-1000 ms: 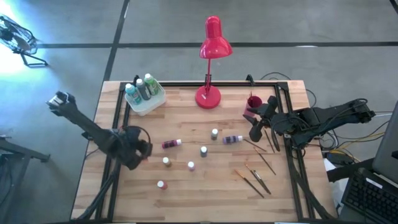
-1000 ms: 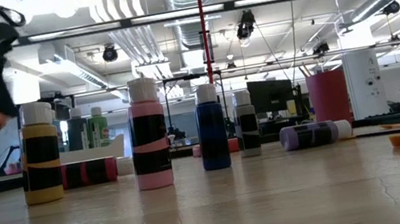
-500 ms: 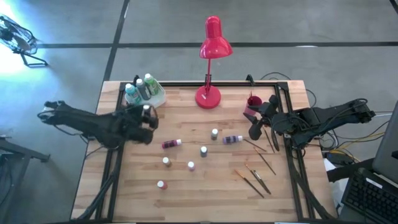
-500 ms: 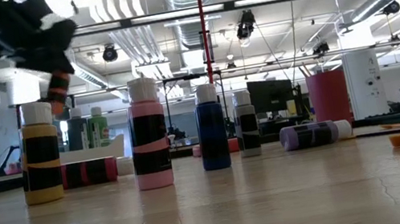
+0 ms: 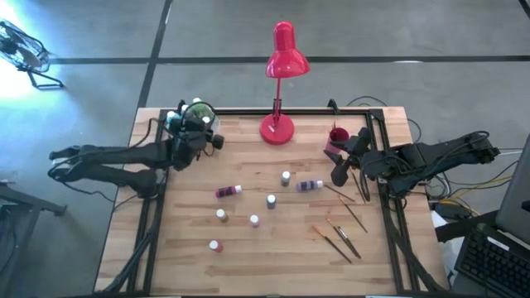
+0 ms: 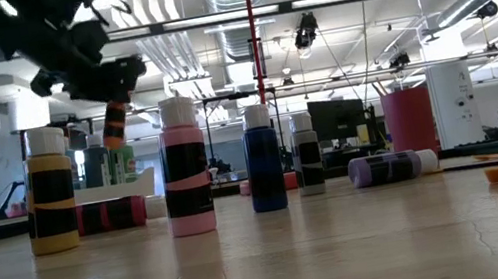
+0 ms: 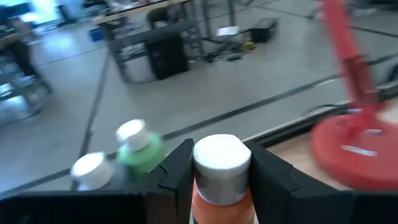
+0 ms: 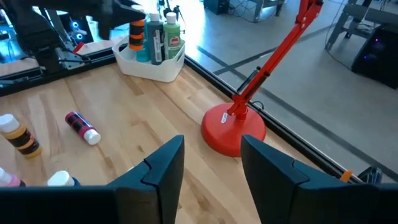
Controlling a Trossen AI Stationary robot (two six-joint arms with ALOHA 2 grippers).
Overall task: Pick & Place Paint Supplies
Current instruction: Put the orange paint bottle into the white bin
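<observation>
- Orange paint bottle (image 7: 219, 186): small, white-capped, rigid plastic; held upright just below the cap between the fingers of the left hand (image 5: 201, 136), at the upper left of the high view, over the white bin (image 8: 152, 67); judged light, smooth-walled and liable to slip or swing if gripped only at the neck; the straight labelled body is the safer hold.
- White bin: already holds green and teal bottles (image 5: 187, 116); the free slot looks tight, so the bottle should go in upright.
- Loose bottles on the worktop (image 5: 265, 248): several upright at centre, including a blue one (image 6: 264, 168); a red one (image 5: 227, 191) and a purple one (image 5: 310, 185) lie on their sides and may roll.
- Paintbrushes (image 5: 341, 238): thin, light and stiff, lower right; best taken mid-handle.
- Right hand (image 5: 339, 170): centre right of the high view, fingers part-open, empty.
- Red lamp (image 5: 281, 58): upper centre, apart.
</observation>
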